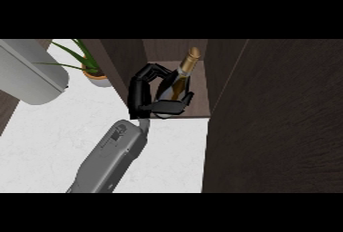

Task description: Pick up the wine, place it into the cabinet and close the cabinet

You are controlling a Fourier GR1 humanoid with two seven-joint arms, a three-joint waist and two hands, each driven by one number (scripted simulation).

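Wine (182,78) between curled fingers (155,72)

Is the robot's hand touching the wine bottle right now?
Touching. In the head view the left hand curls round the wine bottle at the open cabinet, fingers above and thumb below its body, no gap showing.
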